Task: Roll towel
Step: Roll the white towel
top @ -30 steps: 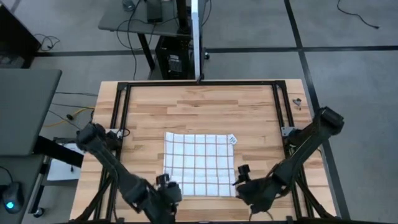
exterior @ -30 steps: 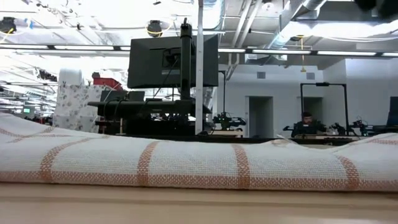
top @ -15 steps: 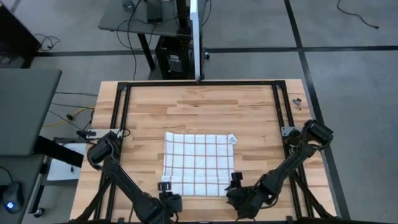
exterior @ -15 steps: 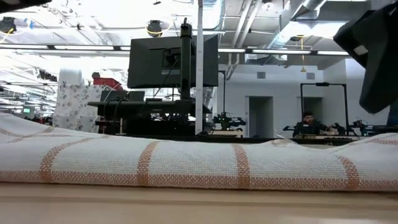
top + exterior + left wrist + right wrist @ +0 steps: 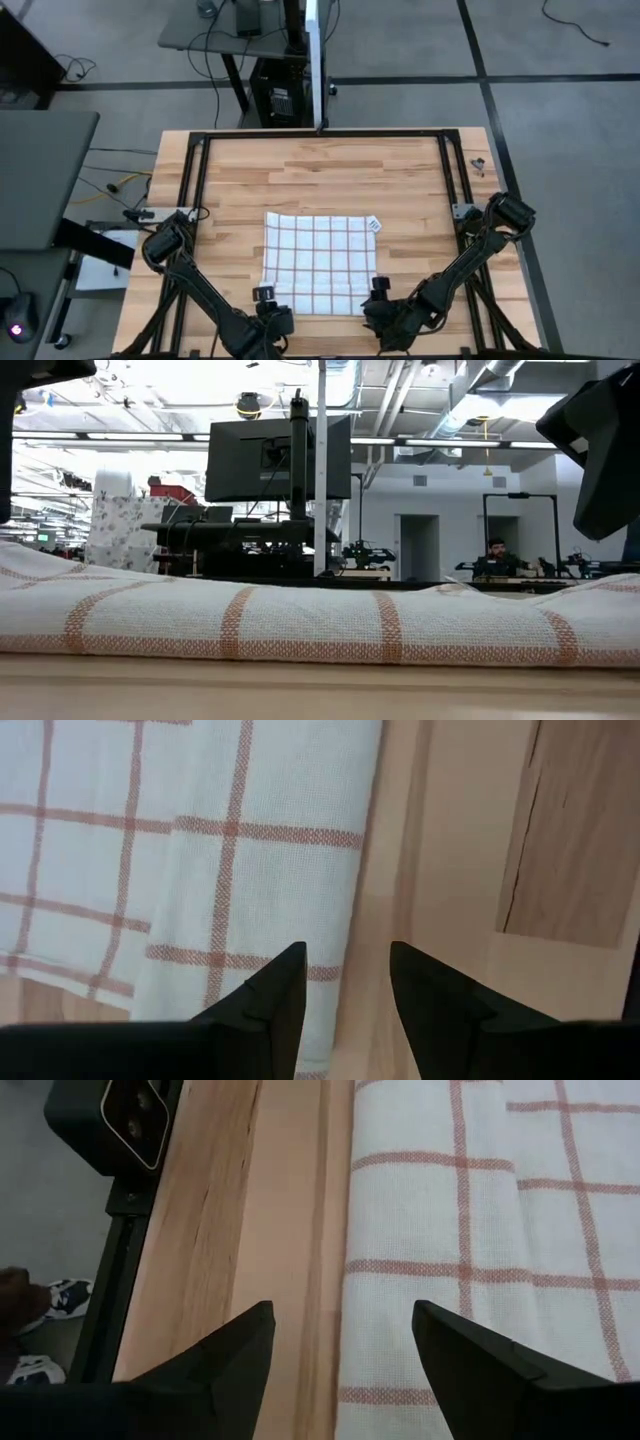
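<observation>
Two grippers: both are poised at the near edge of the towel [image 5: 320, 262].
Towel: laid flat and spread on the wooden table [image 5: 300, 170], toward its near side.
Left gripper [image 5: 345, 982]: fingers parted, nothing grasped; the towel's edge is seen between them.
Right gripper [image 5: 343, 1342]: fingers spread wide, empty, straddling the towel's border.
Background: a monitor [image 5: 278, 458] is seen behind.

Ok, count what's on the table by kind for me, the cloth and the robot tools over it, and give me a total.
Towel: 1
Tools: 2, the left tool at the towel's near left corner, the right tool at its near right corner, both open
Total: 3
</observation>
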`<state>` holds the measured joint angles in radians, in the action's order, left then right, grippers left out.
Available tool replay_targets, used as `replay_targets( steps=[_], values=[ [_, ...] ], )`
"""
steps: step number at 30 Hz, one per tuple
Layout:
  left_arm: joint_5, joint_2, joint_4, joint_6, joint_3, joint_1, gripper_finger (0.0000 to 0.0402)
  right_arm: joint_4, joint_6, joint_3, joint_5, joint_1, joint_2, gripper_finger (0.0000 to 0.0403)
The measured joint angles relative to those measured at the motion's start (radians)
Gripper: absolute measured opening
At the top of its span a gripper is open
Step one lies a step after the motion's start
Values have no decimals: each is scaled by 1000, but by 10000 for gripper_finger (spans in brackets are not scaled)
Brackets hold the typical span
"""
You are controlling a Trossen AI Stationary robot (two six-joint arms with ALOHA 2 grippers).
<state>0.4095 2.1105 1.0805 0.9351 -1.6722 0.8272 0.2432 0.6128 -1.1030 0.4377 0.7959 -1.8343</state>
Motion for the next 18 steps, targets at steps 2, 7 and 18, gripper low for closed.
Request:
replay_targets(
  steps=[2,7,18],
  values=[
    [0,0,0,2,0,0,145,0,0,0,0,-1,0,232],
    [8,0,4,23,0,0,176,0,0,0,-1,-13,0,232],
    [14,3,-52,-62,73,-6,236,1,-56,0,-21,-17,-2,232]
  ],
)
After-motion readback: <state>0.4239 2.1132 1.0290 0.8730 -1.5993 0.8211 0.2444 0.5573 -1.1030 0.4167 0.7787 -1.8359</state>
